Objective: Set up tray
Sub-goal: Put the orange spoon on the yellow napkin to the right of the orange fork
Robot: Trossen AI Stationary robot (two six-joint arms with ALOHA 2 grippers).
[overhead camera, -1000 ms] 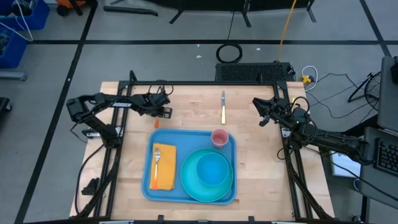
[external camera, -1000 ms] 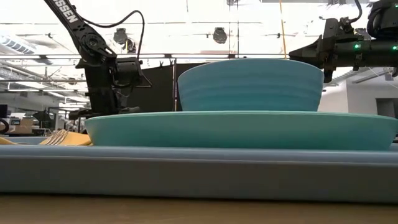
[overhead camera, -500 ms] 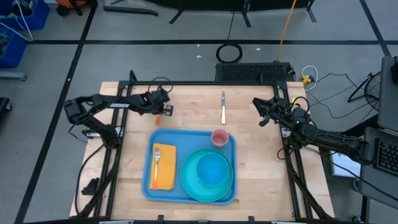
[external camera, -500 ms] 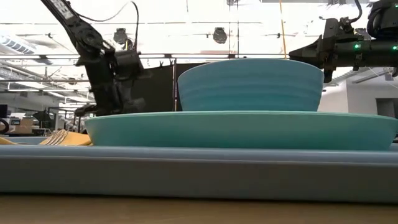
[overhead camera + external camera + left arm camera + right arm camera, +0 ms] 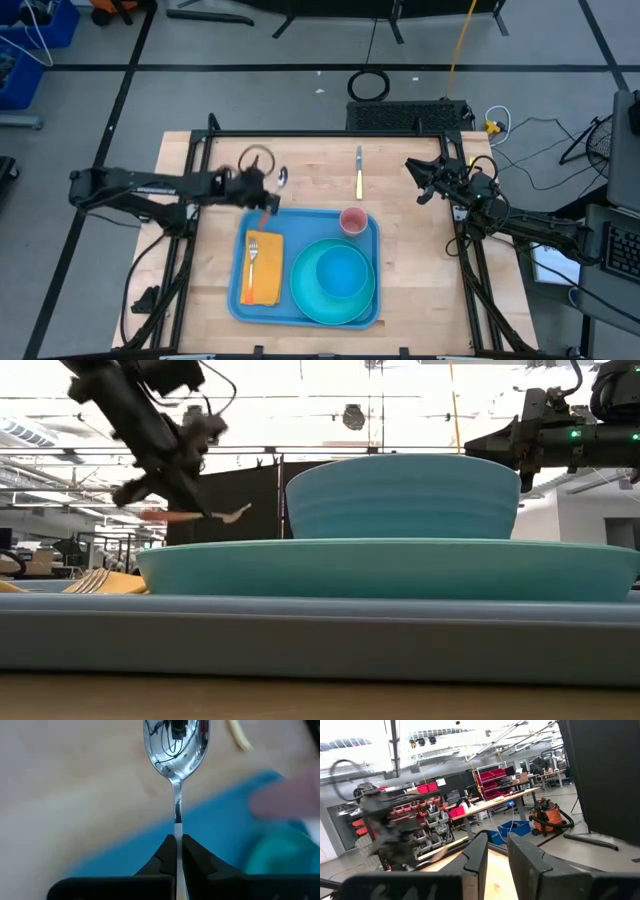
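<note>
Blue tray (image 5: 370, 232) near the front middle of the table, already carrying most of a place setting: orange napkin (image 5: 264, 268) at its left end with a fork (image 5: 252, 262) lying on it, round turquoise plate (image 5: 334, 283) filling the right half with a turquoise bowl (image 5: 341, 272) on top, pink cup (image 5: 353, 220) in the far right corner. Left gripper (image 5: 262, 197) just off the tray's far left corner, pinched tight on the thin handle of a spoon (image 5: 175, 750), shiny bowl of the spoon pointing out ahead over bare wood and the tray's blue edge below. Spoon raised above the table in the low view (image 5: 205, 513), clear of the tray, so apparently in transit and not yet placed. Yellow-handled knife (image 5: 359, 174) alone on the table beyond the tray, untouched. Right gripper (image 5: 422, 181) parked above the table's right side, well apart from tray and knife, fingers (image 5: 476, 856) parted with only a narrow gap and nothing between them. Probably past the halfway mark: napkin, fork, plate, bowl and cup set; spoon still to land on the tray; knife presumably left to fetch, though blur on the left arm leaves its exact height hard to judge.
</note>
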